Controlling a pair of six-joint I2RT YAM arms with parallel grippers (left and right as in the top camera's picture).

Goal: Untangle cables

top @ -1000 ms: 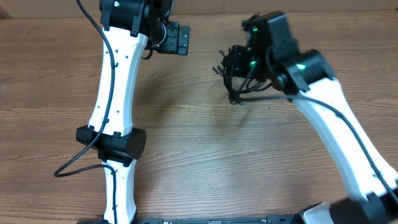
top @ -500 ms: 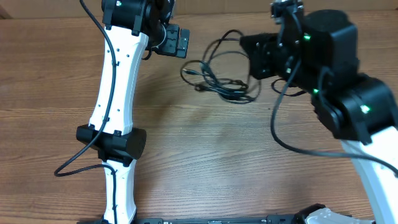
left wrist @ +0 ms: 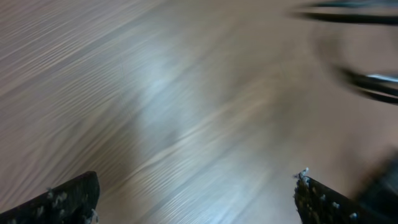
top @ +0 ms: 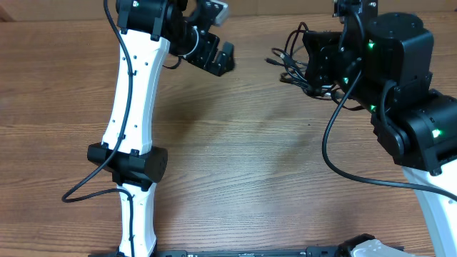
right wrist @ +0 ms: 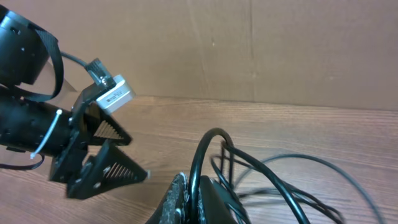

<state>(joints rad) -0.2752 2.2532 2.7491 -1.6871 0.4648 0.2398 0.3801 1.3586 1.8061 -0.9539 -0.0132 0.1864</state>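
The cables (top: pixel 288 66) are thin black cords in a tangled bunch, hanging from my right gripper over the table at the back right. My right gripper (top: pixel 312 63) is shut on one strand of them. In the right wrist view the black cord (right wrist: pixel 200 155) is pinched between the two fingers of that gripper (right wrist: pixel 196 200), and its loops (right wrist: pixel 292 180) trail off to the right. My left gripper (top: pixel 218 57) is open and empty, to the left of the bunch and apart from it. It shows open in the right wrist view (right wrist: pixel 106 152). The left wrist view is blurred, with the gripper (left wrist: pixel 193 205) wide open and dark strands (left wrist: pixel 367 81) at the top right.
The wooden table (top: pixel 250 164) fills the overhead view. A brown cardboard wall (right wrist: pixel 249 43) stands behind the table. The left arm (top: pixel 132 107) runs down the left side and the right arm (top: pixel 407 107) takes up the right side.
The right gripper has pulled the spread-out cables up and to the right into a tighter bunch. The left gripper has turned and shifted right towards them.
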